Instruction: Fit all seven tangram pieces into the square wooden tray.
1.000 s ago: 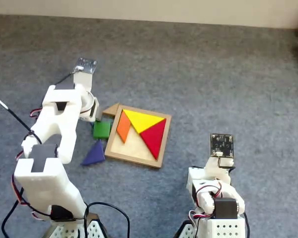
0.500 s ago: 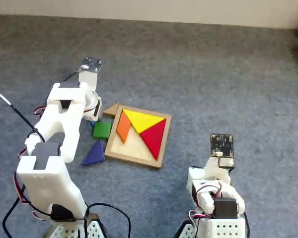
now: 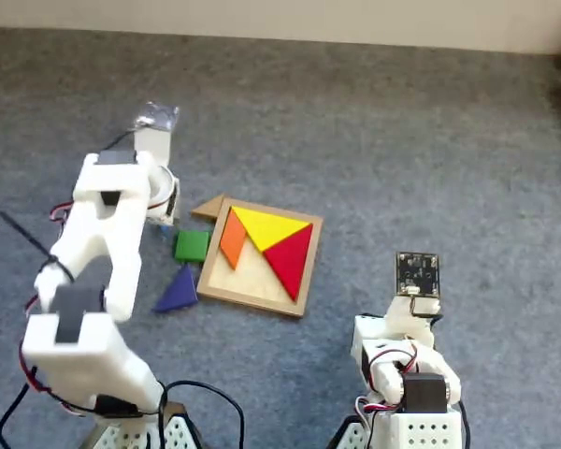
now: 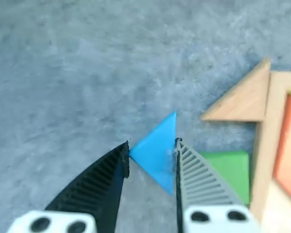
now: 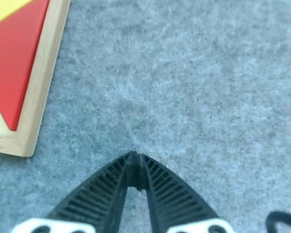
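The square wooden tray (image 3: pixel 300 302) lies mid-table and holds an orange piece (image 3: pixel 233 238), a yellow triangle (image 3: pixel 266 227) and a red triangle (image 3: pixel 293 258); bare wood shows at its lower left. Outside it on the left lie a tan triangle (image 3: pixel 208 208), a green square (image 3: pixel 191 245) and a dark blue triangle (image 3: pixel 178 290). My left gripper (image 4: pixel 151 143) is shut on a light blue triangle (image 4: pixel 157 155), just left of the green square (image 4: pixel 228 170) and the tan triangle (image 4: pixel 245 99). My right gripper (image 5: pixel 134 170) is shut on nothing over carpet, right of the tray's rim (image 5: pixel 39 97).
Grey carpet covers the table. The left arm (image 3: pixel 107 234) stands over the area left of the tray. The right arm (image 3: pixel 407 374) sits folded at the front right. Open carpet stretches behind and to the right of the tray.
The left arm has swung a little to the left, away from the tray, with the light blue triangle between its fingers. The right arm and the other pieces have not moved.
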Controlling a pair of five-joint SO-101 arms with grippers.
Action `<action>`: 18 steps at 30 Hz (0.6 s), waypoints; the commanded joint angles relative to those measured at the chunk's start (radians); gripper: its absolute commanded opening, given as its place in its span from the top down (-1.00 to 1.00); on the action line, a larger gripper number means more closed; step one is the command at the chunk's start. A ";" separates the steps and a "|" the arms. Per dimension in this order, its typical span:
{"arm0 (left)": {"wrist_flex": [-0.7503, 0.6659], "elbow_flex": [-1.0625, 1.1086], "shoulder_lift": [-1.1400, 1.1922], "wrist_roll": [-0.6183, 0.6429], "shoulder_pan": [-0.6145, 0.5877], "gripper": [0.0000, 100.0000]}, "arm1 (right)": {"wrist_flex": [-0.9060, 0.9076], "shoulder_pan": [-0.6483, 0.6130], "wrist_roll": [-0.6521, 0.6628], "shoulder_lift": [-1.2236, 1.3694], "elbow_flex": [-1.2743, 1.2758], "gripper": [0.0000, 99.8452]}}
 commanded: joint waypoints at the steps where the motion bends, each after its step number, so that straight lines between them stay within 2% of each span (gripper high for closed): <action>1: 0.006 0.085 -0.197 -0.043 0.093 0.83 | 0.004 -0.022 0.009 -0.021 0.113 0.98; 7: 0.006 0.208 -0.334 -0.164 0.189 0.83 | 0.004 -0.076 0.009 -0.019 0.113 0.98; 15: 0.006 0.232 -0.338 -0.468 0.309 0.83 | 0.004 -0.077 0.009 -0.016 0.113 0.98; 18: 0.006 0.231 -0.321 -0.543 0.355 0.83 | 0.004 -0.077 0.009 -0.016 0.113 0.98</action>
